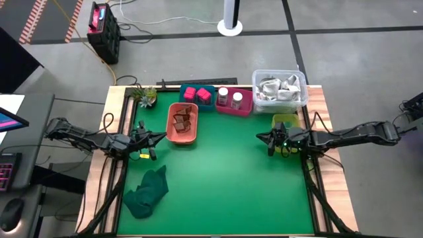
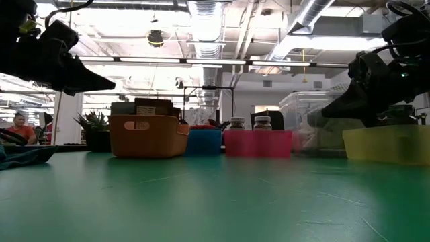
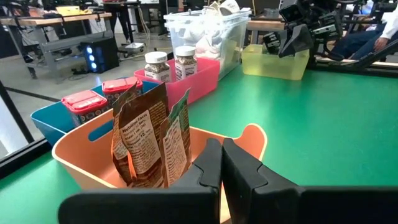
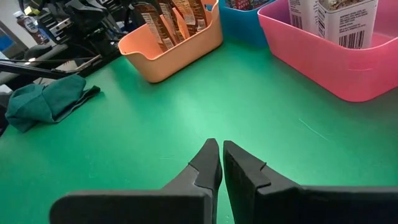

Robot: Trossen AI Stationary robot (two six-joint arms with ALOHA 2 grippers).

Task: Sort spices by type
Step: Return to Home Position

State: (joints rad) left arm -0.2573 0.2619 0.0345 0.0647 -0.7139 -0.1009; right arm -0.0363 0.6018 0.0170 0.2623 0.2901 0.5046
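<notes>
Your left gripper [image 1: 151, 140] and right gripper [image 1: 266, 139] hang empty, fingers together, below the binned spices [image 1: 197, 94] at upper centre.

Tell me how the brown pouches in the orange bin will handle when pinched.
Probably floppy: the brown pouches look thin and flat, with bent tops. Likely light for their size. They stand loose and leaning in the orange bin, so pulling one may tip its neighbour. The left gripper, shut, sits nearest; the right gripper waits across the table.
</notes>
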